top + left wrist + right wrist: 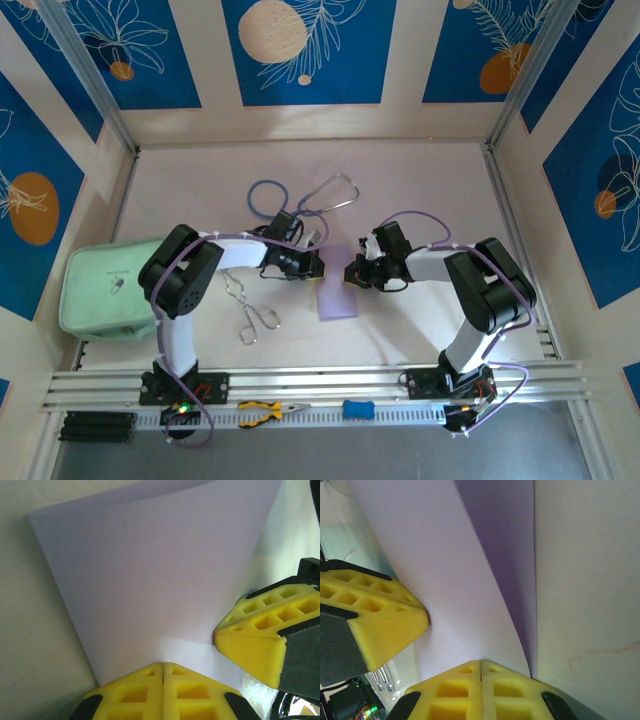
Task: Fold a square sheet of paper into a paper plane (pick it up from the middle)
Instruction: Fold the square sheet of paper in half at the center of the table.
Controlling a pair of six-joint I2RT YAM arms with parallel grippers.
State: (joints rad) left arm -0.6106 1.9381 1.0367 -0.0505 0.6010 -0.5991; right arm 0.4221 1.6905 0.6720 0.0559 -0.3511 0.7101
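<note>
Two pinches, left gripper (pixel 163 666) and right gripper (pixel 481 662), jaws closed on lilac sheet (pixel 150 575)

We can read no text, number or brand anywhere in these views. In the top view, at the left edge of the frame, the mint-green padded fabric pouch (pixel 105 290) carries a small dark mark with a faint line of print beside it near its middle, but both are too small for us to make out a single letter. The blue wall panels (pixel 310 50) along the top of that frame bear white leaf drawings and orange discs, which are pictures and not lettering. In both wrist views the pale lilac square sheet of paper (pixel 150 580) shows us a plain face.
</note>
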